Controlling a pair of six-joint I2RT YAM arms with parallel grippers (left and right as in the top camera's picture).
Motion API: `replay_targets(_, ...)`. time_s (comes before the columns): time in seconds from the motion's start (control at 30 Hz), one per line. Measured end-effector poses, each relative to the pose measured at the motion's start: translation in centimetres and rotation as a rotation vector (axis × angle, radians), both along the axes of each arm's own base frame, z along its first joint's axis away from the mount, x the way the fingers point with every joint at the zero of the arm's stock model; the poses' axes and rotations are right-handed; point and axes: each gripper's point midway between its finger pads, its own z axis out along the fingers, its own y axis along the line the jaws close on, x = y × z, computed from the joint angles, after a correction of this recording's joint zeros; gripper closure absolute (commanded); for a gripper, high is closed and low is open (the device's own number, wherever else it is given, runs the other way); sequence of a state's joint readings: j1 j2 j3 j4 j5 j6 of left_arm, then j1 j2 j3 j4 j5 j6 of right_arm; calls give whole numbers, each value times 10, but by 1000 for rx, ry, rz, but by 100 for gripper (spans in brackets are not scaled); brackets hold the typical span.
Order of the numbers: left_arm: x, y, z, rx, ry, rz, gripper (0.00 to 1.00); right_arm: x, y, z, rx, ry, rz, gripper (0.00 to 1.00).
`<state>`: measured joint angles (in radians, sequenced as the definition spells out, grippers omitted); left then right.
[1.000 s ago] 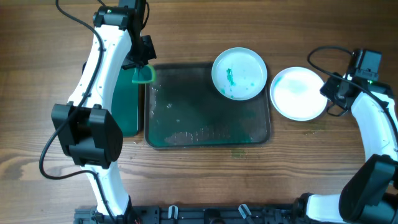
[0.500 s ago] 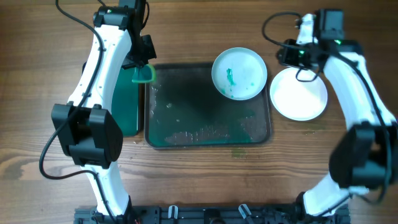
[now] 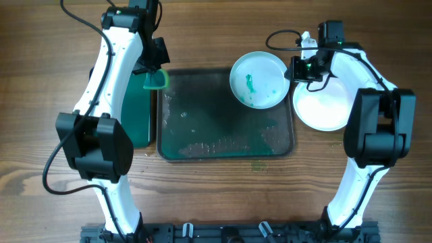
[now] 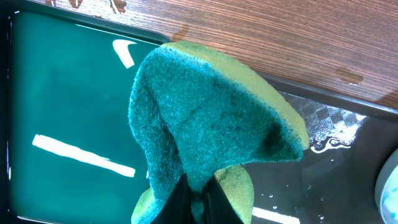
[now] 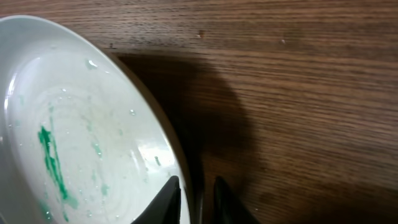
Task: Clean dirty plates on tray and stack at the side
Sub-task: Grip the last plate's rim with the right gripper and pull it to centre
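A pale round plate [image 3: 260,79] with teal-green smears lies on the back right corner of the dark tray [image 3: 223,145]. My right gripper [image 3: 292,69] is at its right rim. In the right wrist view, one finger is inside the plate [image 5: 81,137] and the other outside, and the right gripper [image 5: 196,199] is closing on the rim. A clean white plate [image 3: 324,101] rests on the table to the right of the tray. My left gripper [image 3: 156,75] hangs over the tray's back left corner. It is shut [image 4: 198,205] on a green and yellow sponge [image 4: 211,118].
A narrow bright green tray [image 3: 135,115] lies along the dark tray's left side, under the left arm. Water drops and streaks cover the dark tray's floor. The right arm's cable loops over the table behind the plates.
The right arm swung from the far right of the clean plate, round the back, to the dirty plate's right rim, and its jaws narrowed onto it. The left arm and sponge stayed still.
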<state>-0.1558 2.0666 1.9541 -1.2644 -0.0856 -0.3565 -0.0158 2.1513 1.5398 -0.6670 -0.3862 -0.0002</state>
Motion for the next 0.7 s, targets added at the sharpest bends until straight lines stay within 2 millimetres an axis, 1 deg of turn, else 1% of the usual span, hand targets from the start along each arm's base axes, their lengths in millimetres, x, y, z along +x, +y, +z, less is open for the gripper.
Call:
replay_targets(0.03,0,0,0,0,0,0,96,0,1,1,7,-2,4,92)
replay_targets(0.07,0,0,0,0,0,0,96,0,3,1,14,-1,8,96)
replay_targets(0.23,0,0,0,0,0,0,96,-9,13,1,42,35,24,96)
replay_targets(0.33,0,0,0,0,0,0,96,-20,26,0,71,86,24,96)
replay_targets(0.4,0,0,0,0,0,0,96,-29,41,4,92,124,25,96)
replay_targets(0.47,0,0,0,0,0,0,96,-39,60,12,100,155,28,96)
replay_targets(0.5,0,0,0,0,0,0,96,-46,75,18,100,172,31,96)
replay_targets(0.57,0,-1,0,-6,1,-1,96,-55,101,23,85,192,27,96)
replay_targets(0.63,-1,-8,0,-46,7,-9,96,-66,129,20,56,209,16,96)
replay_targets(0.7,-2,-15,-1,-84,14,-16,96,-78,148,10,33,223,7,96)
